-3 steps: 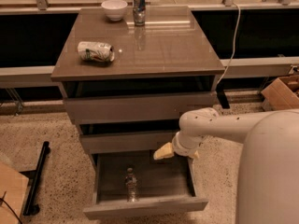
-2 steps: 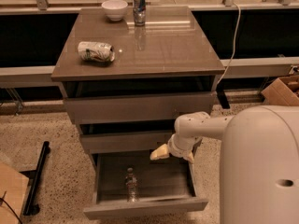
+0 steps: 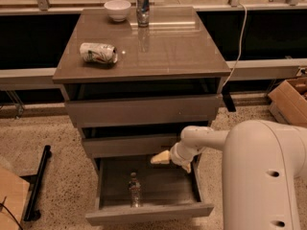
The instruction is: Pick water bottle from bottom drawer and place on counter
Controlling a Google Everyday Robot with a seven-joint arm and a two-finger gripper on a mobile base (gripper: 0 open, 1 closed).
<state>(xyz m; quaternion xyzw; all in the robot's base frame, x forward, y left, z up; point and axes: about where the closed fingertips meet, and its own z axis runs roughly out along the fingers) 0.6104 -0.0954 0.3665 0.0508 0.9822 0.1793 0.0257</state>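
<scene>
The water bottle, small and clear, lies in the open bottom drawer, near its front and left of centre. My gripper hangs over the back of that drawer, just under the middle drawer's front. It is above and to the right of the bottle, apart from it, and holds nothing that I can see. My white arm reaches in from the lower right. The glossy grey-brown counter tops the cabinet.
On the counter are a crushed white printed can at the left, a slim silver-blue can and a white bowl at the back. A cardboard box stands on the floor at right. A black stand lies at left.
My arm has swung left and my gripper has moved a little left over the open bottom drawer, closer to the bottle. The bottle has not moved.
</scene>
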